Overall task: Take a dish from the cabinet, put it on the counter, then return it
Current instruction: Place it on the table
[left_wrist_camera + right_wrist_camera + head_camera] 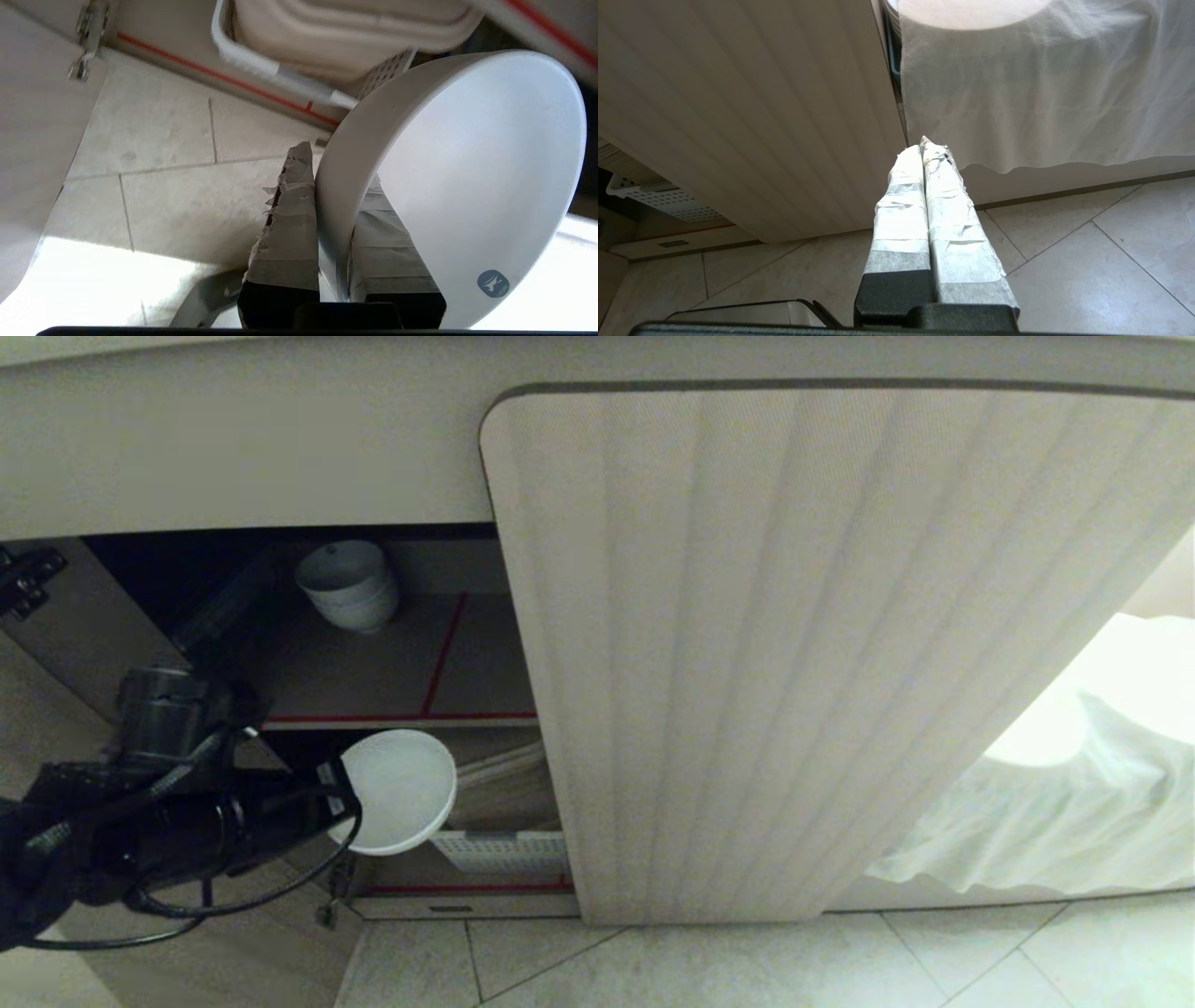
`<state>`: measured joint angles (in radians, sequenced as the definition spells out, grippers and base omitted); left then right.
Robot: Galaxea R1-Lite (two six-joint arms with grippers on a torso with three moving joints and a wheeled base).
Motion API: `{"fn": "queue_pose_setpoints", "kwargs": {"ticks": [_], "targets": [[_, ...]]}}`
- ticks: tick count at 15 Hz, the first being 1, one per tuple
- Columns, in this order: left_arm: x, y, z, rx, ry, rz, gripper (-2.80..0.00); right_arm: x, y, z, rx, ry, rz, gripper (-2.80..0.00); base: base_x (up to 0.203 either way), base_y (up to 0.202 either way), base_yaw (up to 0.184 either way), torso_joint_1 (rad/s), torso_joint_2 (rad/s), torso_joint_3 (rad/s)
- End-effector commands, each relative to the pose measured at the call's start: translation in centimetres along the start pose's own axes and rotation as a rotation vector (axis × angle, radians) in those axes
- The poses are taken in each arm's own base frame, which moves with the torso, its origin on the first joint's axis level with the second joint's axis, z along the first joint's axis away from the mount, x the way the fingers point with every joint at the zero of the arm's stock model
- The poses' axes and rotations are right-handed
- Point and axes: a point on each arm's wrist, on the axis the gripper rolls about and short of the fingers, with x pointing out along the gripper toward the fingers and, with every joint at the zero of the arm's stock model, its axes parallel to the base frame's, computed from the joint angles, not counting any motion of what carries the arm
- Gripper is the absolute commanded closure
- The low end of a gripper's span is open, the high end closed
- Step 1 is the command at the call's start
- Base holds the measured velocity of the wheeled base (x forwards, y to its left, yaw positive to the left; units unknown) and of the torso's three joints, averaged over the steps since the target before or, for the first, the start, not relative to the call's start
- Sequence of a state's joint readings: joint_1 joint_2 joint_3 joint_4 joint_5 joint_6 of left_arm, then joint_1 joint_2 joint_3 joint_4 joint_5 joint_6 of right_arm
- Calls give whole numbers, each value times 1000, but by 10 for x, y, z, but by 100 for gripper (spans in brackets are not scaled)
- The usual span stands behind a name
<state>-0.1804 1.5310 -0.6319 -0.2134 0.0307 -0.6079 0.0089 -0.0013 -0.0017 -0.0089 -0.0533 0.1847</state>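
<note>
Left gripper (334, 186) is closed on the rim of the dish (400, 791), holding it tilted in front of the open cabinet (411, 663), below the upper shelf. Right gripper (924, 154) hangs with fingers pressed together above the floor (1064, 261).

Head view: high, facing down at the cabinet (803, 644) front, below the worktop (233, 448) edge. Left wrist view: close behind the left gripper (334, 186), facing the tiled floor (177, 186) at the cabinet's open side. Right wrist view: behind the right gripper (924, 154), low, facing the cabinet's closed door. All three share the white perforated basket (499, 851) inside the cabinet.
</note>
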Motion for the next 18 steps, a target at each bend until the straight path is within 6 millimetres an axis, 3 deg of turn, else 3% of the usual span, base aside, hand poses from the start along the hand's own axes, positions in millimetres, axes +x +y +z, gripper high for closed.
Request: {"fn": "queue_pose_setpoints", "kwargs": {"ticks": [1, 10, 18], "targets": [[-11, 6, -8, 0, -3, -3, 0, 0, 0, 0, 1, 1, 0, 0, 0, 0, 0, 0, 0, 0], [-48, 24, -46, 77, 23, -37, 0, 0, 0, 0, 1, 1, 0, 0, 0, 0, 0, 0, 0, 0], [-83, 37, -74, 118, 150, -55, 0, 0, 0, 0, 1, 1, 0, 0, 0, 0, 0, 0, 0, 0]]}}
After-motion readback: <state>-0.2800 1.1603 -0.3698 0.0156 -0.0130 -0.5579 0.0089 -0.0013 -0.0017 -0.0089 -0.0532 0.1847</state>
